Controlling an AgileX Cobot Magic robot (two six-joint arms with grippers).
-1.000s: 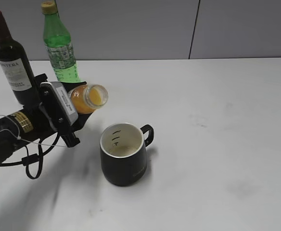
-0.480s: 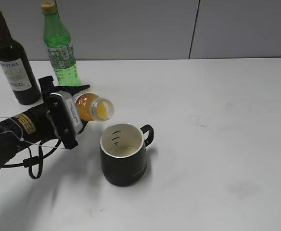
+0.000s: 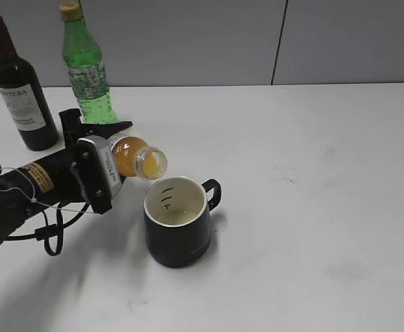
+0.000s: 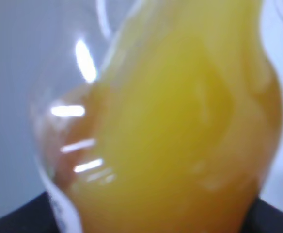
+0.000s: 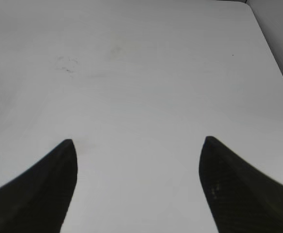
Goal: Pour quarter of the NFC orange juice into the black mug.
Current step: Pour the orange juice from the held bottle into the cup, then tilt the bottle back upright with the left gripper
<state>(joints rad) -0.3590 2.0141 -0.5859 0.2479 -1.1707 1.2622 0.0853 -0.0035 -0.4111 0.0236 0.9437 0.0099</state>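
The NFC orange juice (image 3: pixel 134 156) is a small clear bottle of orange liquid, uncapped. My left gripper (image 3: pixel 108 155) is shut on it and holds it tilted on its side, its open mouth just above the back-left rim of the black mug (image 3: pixel 178 223). The mug stands upright on the table, white inside, handle to the right. No stream of juice shows. In the left wrist view the juice bottle (image 4: pixel 180 126) fills the frame, blurred. My right gripper (image 5: pixel 139 145) is open and empty over bare table; it is outside the exterior view.
A dark wine bottle (image 3: pixel 19 86) and a green bottle with a yellow cap (image 3: pixel 86 66) stand at the back left, behind my left arm. The white table (image 3: pixel 313 173) stretches to the right of the mug. A grey wall runs behind.
My left gripper has turned, tipping the juice bottle further, so its mouth went from left of the mug to over the rim. The mug has not moved.
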